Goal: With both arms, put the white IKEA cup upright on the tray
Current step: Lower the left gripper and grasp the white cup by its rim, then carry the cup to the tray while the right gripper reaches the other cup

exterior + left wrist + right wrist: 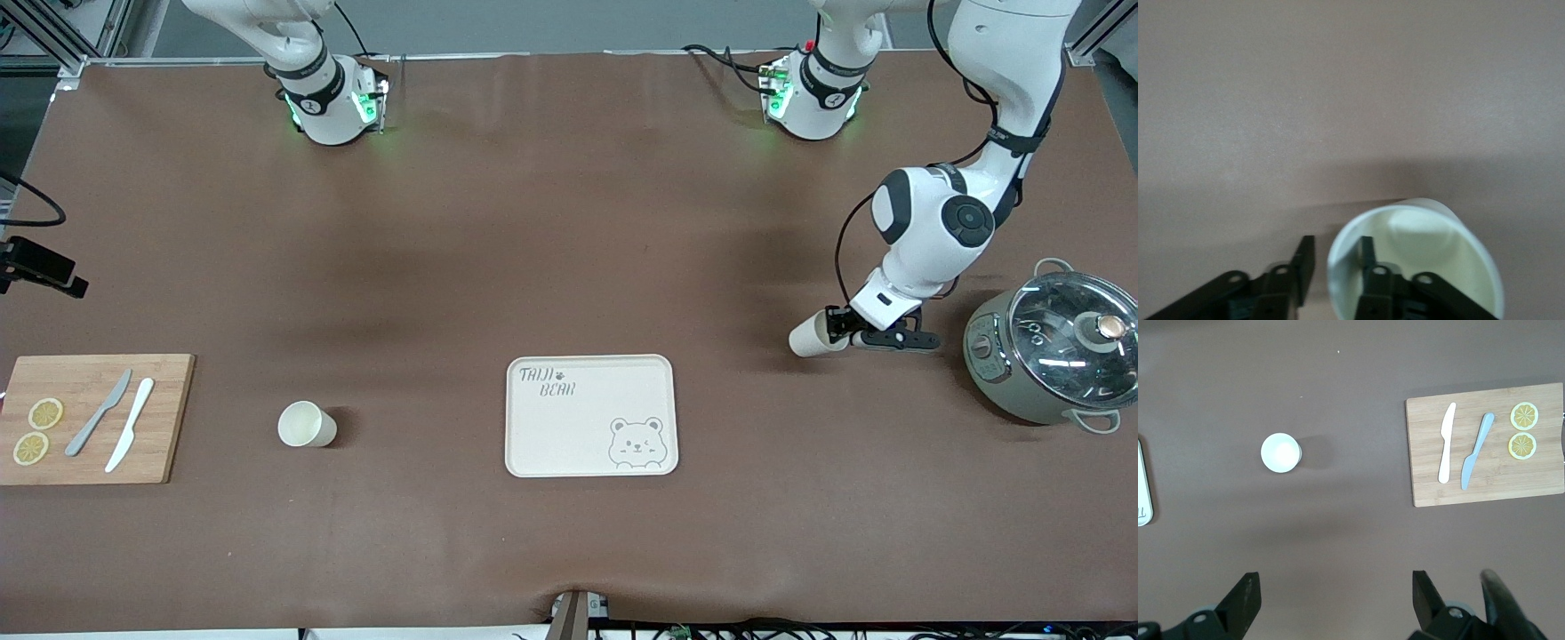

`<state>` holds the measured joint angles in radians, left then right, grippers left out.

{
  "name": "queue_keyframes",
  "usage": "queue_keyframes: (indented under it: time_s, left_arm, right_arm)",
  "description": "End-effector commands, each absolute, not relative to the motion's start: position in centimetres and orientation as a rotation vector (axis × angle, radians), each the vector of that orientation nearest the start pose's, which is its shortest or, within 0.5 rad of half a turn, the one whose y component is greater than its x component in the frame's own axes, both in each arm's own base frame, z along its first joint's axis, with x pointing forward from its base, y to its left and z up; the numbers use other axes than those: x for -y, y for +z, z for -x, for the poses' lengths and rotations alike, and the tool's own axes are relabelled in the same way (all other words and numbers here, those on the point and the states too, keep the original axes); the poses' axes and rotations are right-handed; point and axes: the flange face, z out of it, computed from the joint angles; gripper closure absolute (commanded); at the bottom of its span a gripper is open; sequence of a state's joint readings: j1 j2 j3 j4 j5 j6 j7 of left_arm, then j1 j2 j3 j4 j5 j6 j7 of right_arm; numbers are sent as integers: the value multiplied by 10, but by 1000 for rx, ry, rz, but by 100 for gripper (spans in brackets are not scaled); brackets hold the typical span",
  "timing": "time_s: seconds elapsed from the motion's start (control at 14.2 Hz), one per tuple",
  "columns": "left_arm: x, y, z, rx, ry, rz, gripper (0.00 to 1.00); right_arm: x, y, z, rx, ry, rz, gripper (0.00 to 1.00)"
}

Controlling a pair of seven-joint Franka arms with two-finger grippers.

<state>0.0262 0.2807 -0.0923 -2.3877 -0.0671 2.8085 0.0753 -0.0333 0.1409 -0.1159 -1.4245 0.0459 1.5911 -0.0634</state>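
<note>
Brown worktop (569, 222); cream tray (578, 427) with grey bear drawing; white cups (306, 424), seemingly pale-green inside; yellow lemon slices (44, 413).

Brown table (551, 267): cutting board (93, 418) at the right arm's end, upright white cup (306, 425), cream tray (590, 415) centrally, lidded grey-green pot (1049, 353) at the left arm's end.
</note>
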Motion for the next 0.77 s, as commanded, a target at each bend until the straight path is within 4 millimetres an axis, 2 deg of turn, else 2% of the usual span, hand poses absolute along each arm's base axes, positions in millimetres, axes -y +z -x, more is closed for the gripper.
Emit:
queue_keyframes:
  time_s: [0.0, 0.28, 0.42, 0.56, 0.7]
  left_arm:
    - [38, 216, -520, -103, -243, 3195, 100]
    - [56, 222, -527, -58, -267, 3212, 100]
    - [81, 233, -536, 13, -307, 3236, 100]
    - [106, 244, -545, 86, -316, 3255, 100]
    - [129, 256, -558, 132, -253, 3269, 100]
  right_arm:
    - [82, 620, -593, -145, -59, 3090, 0]
    - [73, 605, -597, -137, -9, 3088, 0]
    - [62, 591, -607, -96, 1, 3091, 0]
    - [42, 565, -627, -54, -25, 3098, 0]
    - [25, 542, -641, -17, -39, 3102, 0]
